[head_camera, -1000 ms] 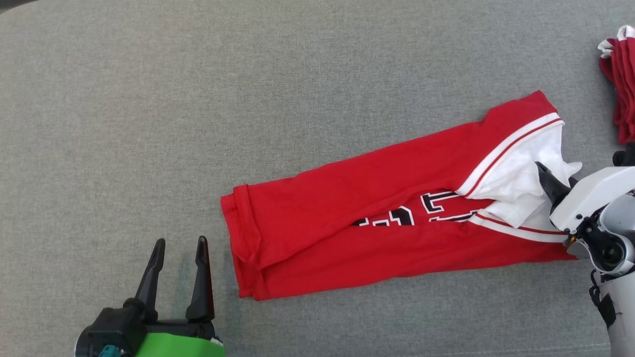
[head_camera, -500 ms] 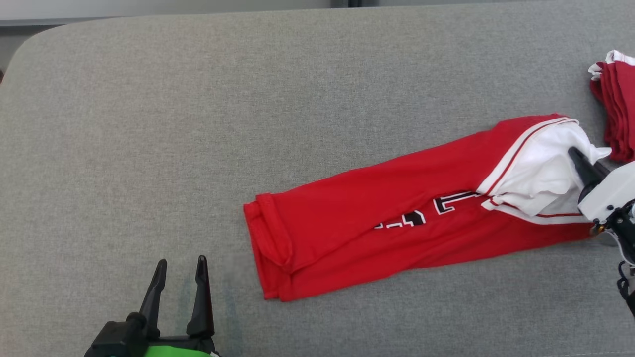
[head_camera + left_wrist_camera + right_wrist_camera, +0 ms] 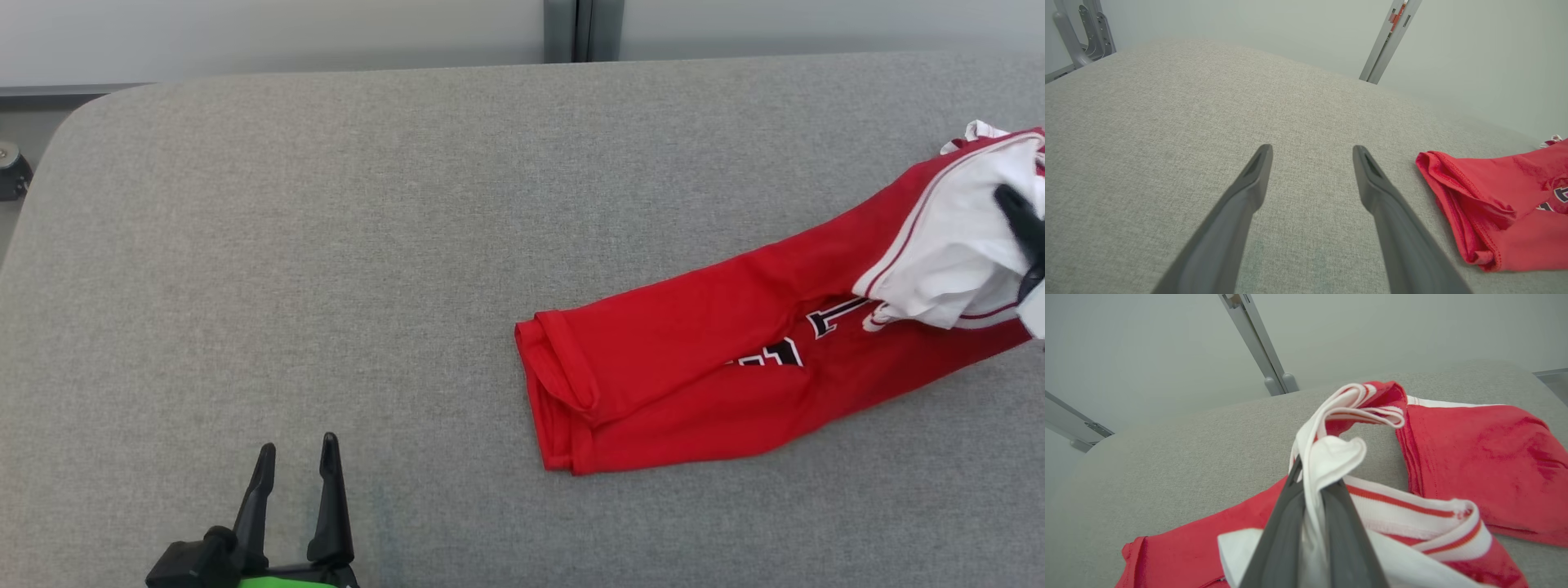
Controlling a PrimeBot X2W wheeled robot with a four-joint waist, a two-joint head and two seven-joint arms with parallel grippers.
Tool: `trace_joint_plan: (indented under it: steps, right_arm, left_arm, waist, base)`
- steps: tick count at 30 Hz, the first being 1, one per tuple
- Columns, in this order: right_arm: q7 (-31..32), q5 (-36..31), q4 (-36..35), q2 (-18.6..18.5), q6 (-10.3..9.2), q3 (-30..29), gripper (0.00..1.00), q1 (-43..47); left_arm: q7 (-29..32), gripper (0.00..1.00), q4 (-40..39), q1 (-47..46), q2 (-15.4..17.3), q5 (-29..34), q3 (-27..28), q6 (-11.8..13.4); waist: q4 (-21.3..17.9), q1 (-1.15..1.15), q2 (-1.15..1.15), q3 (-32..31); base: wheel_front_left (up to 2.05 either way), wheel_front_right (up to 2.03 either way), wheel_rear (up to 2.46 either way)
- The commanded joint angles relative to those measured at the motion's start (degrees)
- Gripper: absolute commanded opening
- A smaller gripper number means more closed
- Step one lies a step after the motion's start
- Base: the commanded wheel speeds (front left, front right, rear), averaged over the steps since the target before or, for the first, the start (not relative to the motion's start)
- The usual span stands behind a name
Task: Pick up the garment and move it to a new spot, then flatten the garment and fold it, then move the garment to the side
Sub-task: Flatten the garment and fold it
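Observation:
The garment (image 3: pixel 694 367) is a red jersey with white trim and black lettering, folded into a long strip on the grey padded table (image 3: pixel 326 245). Its hem end (image 3: pixel 1453 179) lies flat, and the white collar end is lifted at the right edge of the head view. My right gripper (image 3: pixel 1016 216) is shut on that white fabric (image 3: pixel 1331 453), with the cloth pinched between the fingers (image 3: pixel 1286 522). My left gripper (image 3: pixel 297 445) stands open at the lower left with nothing between its fingers (image 3: pixel 1249 192), well to the left of the hem.
A second pile of red cloth (image 3: pixel 1486 457) lies just beyond the gripped end. The table's far edge and rounded left corner (image 3: pixel 90 106) meet a pale wall with a grey metal post (image 3: pixel 575 28). Bare grey table surface stretches to the left of the garment.
The right gripper has dragged the garment to the right and away from me, with its collar end lifted. The head camera has tilted up, so the table's far edge has come into view. The left gripper stays open.

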Motion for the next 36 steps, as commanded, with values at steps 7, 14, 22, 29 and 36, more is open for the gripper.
trace_joint_plan:
  steps: [7,14,22,29,36]
  right_arm:
    - [6.45,-1.30,-7.30,9.13,0.00,11.77,0.00,2.58]
    - [1.95,-3.45,-1.63,19.61,0.00,19.89,0.00,6.05]
    - [-6.54,-2.89,6.39,22.34,0.00,23.68,0.00,7.41]
    - [-12.23,0.47,10.48,22.57,0.00,27.76,0.40,5.60]
    - [-20.66,11.05,9.33,22.52,0.00,33.39,1.00,6.49]
  left_arm:
    - [-0.16,1.00,0.67,-0.98,0.03,-1.20,-1.01,0.51]
    - [-0.15,1.00,2.47,-1.73,0.02,-0.12,-1.35,-0.49]
    - [-0.15,1.00,3.52,-0.53,0.03,0.80,-0.04,-0.70]
    - [-0.16,1.00,3.49,0.43,0.03,1.49,0.58,-0.86]
    - [-0.16,1.00,4.00,2.08,0.03,2.27,0.99,-0.89]
  waist:
    - [1.70,0.00,0.00,-0.34]
    - [4.23,0.00,0.00,-0.39]
    - [5.28,0.00,0.00,-1.56]
    - [4.47,0.00,0.00,-3.04]
    - [3.45,0.00,0.00,-6.10]
  base:
    - [0.00,0.00,0.00]
    - [0.00,0.00,0.00]
    - [0.00,0.00,0.00]
    - [0.00,0.00,0.00]
    - [0.00,0.00,0.00]
